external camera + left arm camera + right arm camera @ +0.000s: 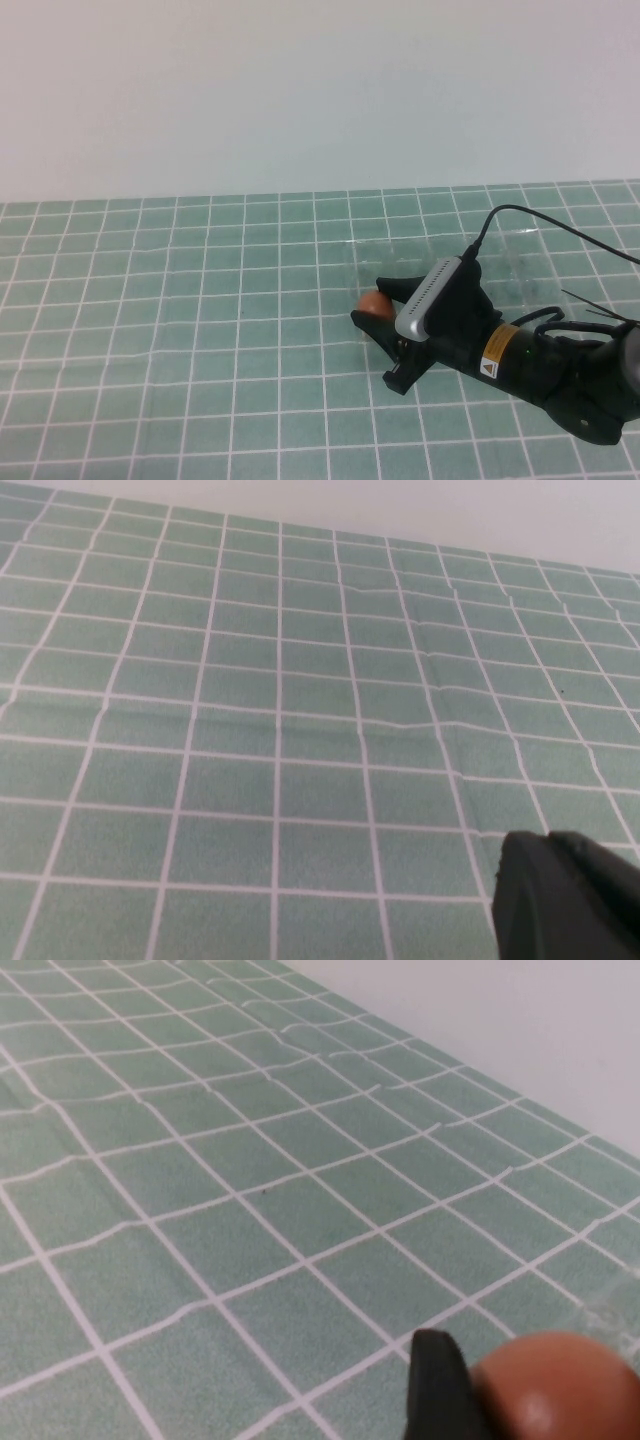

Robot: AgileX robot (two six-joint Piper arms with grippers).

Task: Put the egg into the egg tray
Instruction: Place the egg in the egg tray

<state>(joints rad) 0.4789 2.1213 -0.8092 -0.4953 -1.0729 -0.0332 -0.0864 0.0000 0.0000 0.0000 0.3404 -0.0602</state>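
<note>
Gripping the egg [374, 300], the right gripper [374, 302] is sitting right of centre in the high view, at the tray's [520, 262] left edge. Left wrist view is showing only a dark left gripper [565, 895] part, lower right; its state cannot be determined. Right wrist view is showing the egg [555, 1385] at bottom right, touching a finger [435, 1385].

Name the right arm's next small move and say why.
Probably let go of the egg, then rise and back away to the right. The right gripper sits low over the tiles with the egg between its fingers, at the tray's left edge. The left gripper is parked away from it.
</note>
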